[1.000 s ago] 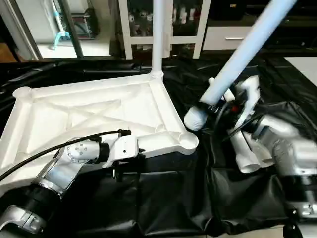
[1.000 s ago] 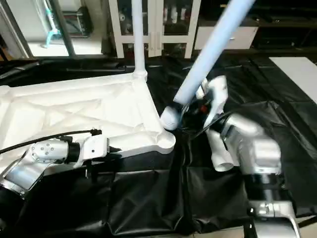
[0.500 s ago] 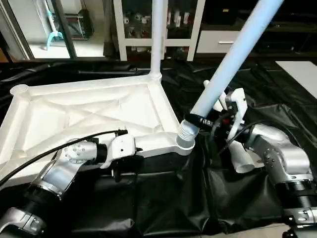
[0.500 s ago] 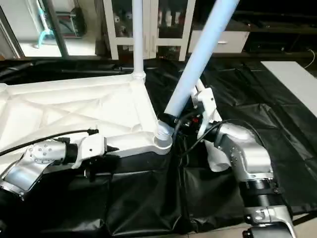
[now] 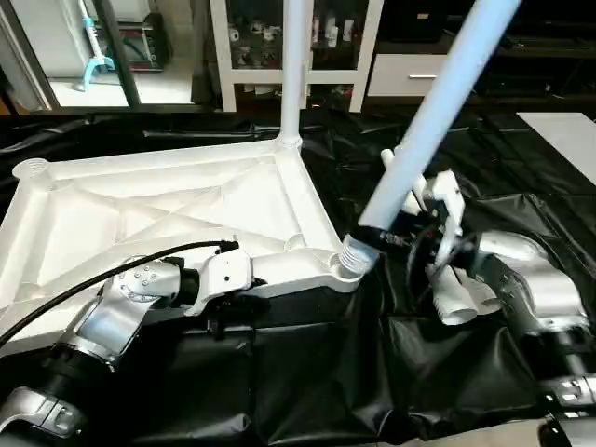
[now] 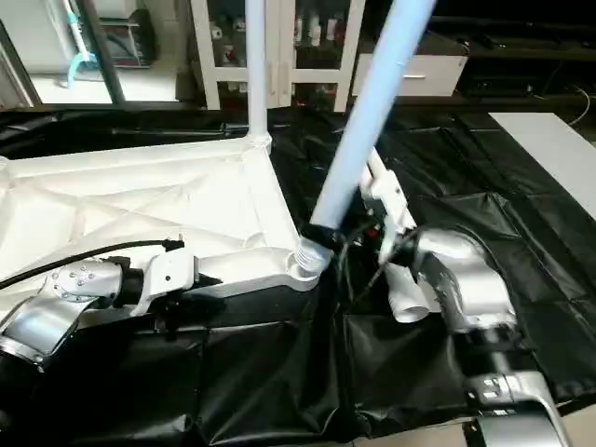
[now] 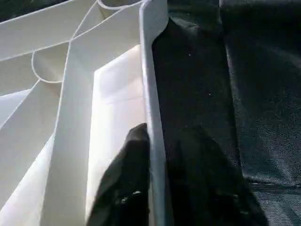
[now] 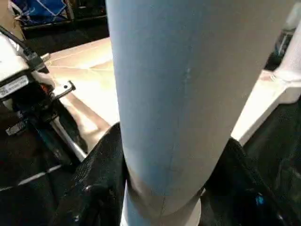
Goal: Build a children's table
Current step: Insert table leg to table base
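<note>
The tabletop (image 5: 168,209) lies upside down on black sheeting (image 5: 307,382), white, with raised X-ribs and round sockets at its corners; it takes up the left half of the head view, from about nine o'clock to the centre. One leg (image 5: 293,70) stands upright in the far right socket, at twelve o'clock. A second leg (image 5: 424,121), pale and tapered, leans up toward one o'clock; its ribbed lower end sits at the near right socket (image 5: 346,270), tilted, not upright.

The right gripper (image 5: 410,244) clasps this leaning leg just above its foot, its black fingers (image 8: 101,183) on either side of the tube. The left gripper (image 7: 160,183) straddles the tabletop's near rim at about seven o'clock, one finger inside and one outside, set narrowly about the thin wall.

More spare legs (image 5: 456,298) lie on the sheeting at four o'clock, just behind the right forearm. Bare sheeting runs along the near edge and out to three o'clock; shelving (image 5: 251,47) stands beyond the far edge.
</note>
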Available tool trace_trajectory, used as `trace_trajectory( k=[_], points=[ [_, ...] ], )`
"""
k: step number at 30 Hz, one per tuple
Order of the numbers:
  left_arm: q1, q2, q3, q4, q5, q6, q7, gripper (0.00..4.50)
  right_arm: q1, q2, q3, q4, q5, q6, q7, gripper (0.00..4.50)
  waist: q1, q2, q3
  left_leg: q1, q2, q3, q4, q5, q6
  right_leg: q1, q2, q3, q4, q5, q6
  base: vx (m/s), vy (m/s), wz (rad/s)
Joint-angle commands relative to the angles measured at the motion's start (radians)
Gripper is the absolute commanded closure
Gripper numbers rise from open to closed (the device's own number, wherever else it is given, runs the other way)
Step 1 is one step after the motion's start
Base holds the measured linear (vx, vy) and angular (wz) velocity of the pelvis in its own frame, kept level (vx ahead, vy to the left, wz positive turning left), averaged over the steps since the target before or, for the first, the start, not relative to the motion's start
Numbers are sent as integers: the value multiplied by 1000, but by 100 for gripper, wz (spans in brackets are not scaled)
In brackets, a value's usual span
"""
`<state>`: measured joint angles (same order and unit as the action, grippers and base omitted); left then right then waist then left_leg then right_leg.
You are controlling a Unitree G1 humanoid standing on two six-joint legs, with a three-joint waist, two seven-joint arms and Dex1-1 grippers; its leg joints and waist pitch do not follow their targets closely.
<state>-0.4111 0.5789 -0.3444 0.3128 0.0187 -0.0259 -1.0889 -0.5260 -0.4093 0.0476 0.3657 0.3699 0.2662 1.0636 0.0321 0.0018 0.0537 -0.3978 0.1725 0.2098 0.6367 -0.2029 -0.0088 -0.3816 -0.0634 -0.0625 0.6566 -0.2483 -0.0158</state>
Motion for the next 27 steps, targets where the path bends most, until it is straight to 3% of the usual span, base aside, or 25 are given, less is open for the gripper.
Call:
trace_trajectory(
  k=[1, 3, 6, 9, 15, 22, 27],
  points=[
    [38, -12, -58, 16, 8, 25, -53, 365, -23, -2, 1, 7, -7, -21, 20, 266, -11, -14, -53, 34, 74, -36, -80, -44, 80, 29, -89, 59, -69, 45, -255, 0, 0, 0],
    [39, -14, -52, 8, -4, 37, -60, 395, -27, -1, 8, 13, -9, -28, 33, 266, -10, -13, -53, 33, 74, -35, -80, -24, 96, 29, -90, 59, -68, 75, -259, 0, 0, 0],
    [38, -13, -52, 3, -7, 47, -62, 401, -31, -11, 26, 32, -16, -38, 68, 266, -12, -16, -51, 33, 74, -35, -79, -14, 110, 30, -89, 58, -66, 85, -264, 0, 0, 0],
    [38, -11, -52, 4, 2, 49, -66, 441, -36, -23, 39, 63, -36, -65, 93, 266, -12, -15, -48, 36, 76, -33, -81, -20, 107, 27, -88, 58, -69, 77, -263, 0, 0, 0],
    [51, -11, -50, -16, 18, 65, -52, 445, -47, -23, 39, 89, -55, -87, 109, 266, -12, -17, -44, 37, 77, -33, -84, -41, 96, 26, -90, 60, -73, 46, -259, 0, 0, 0],
    [47, 2, -59, -18, 31, 64, -61, 450, -58, -16, 54, 133, -66, -112, 129, 266, -11, -16, -42, 37, 77, -32, -84, -29, 106, 25, -89, 60, -72, 69, -264, 0, 0, 0],
    [46, 9, -57, -22, 30, 51, -72, 450, -48, -22, 76, 167, -94, -151, 183, 266, -12, -14, -38, 40, 80, -33, -89, -62, 87, 23, -91, 60, -76, 43, -267, 0, 0, 0]
  ],
)
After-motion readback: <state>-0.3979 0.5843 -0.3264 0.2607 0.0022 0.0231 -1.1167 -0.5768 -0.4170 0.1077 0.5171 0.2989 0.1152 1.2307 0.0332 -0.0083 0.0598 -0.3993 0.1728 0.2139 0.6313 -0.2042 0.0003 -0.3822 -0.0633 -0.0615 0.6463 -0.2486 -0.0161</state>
